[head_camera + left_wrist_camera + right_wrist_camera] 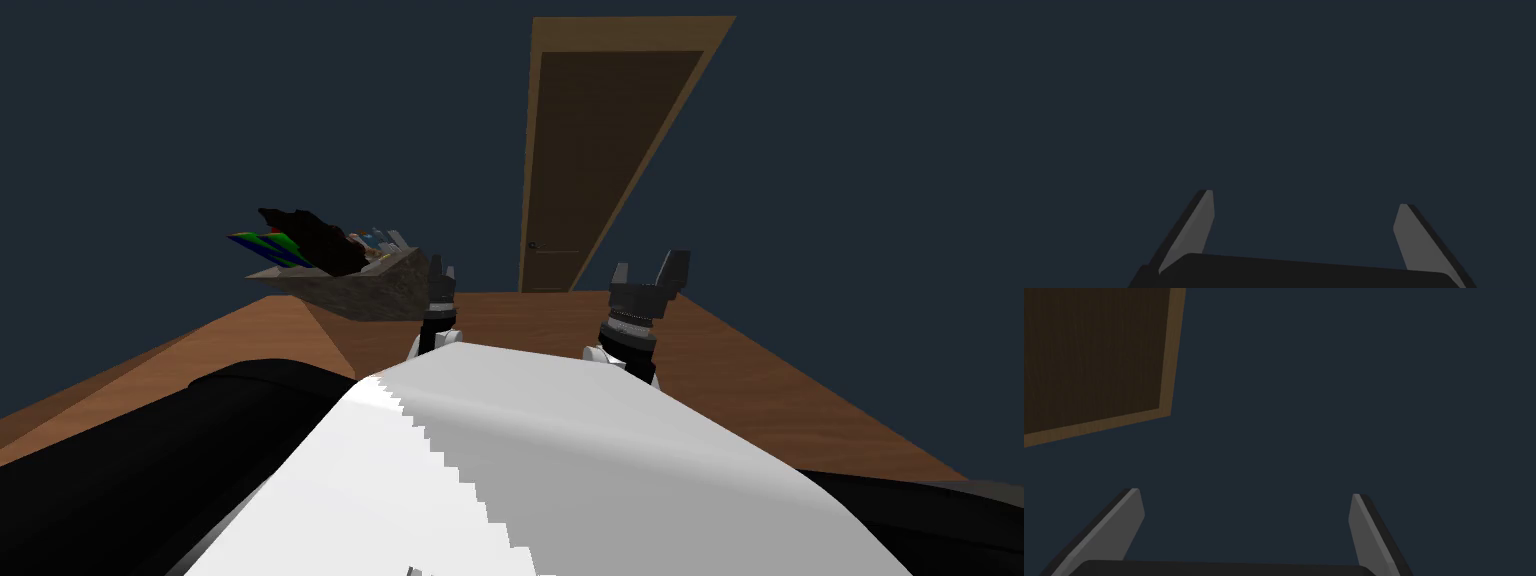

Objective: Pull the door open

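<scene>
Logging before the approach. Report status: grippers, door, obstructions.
Left gripper open, right gripper open, both empty. Door ahead looks shut, handle not reached. Cluttered bin left of door, off the path.

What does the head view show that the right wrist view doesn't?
Head view alone: the door handle, the wooden floor, a box of clutter and the left gripper. Right wrist view alone: nothing new, just a closer look at the right gripper's open fingers. Both: the dark brown door, its lighter frame and the dark blue wall.
</scene>
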You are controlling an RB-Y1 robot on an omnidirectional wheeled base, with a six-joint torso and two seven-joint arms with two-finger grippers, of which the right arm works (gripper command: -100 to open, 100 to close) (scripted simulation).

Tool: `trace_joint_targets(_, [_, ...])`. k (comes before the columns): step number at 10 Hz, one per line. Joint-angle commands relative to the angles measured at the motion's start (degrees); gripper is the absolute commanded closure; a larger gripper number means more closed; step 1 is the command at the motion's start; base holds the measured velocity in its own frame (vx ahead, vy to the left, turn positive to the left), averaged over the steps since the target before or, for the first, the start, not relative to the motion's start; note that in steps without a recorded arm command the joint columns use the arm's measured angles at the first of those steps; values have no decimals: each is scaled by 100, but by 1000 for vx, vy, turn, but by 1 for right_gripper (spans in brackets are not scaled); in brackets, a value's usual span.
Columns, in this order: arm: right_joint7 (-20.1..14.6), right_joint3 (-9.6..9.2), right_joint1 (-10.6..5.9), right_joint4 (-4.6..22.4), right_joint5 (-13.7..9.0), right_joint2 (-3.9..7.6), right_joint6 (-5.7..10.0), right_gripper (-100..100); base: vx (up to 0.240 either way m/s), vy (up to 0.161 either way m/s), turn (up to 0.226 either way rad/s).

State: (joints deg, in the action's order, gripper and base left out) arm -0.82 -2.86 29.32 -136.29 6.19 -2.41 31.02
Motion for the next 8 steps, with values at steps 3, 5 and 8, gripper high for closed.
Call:
trace_joint_targets(3, [-7,38,-161,361,-25,114,31,-100,64,-6,28])
trace_joint_targets(5, [-12,63,-271,606,-43,184,52,-100,92,27,29])
trace_joint_targets(8, [-18,98,-419,936,-66,266,81,-100,84,5,25])
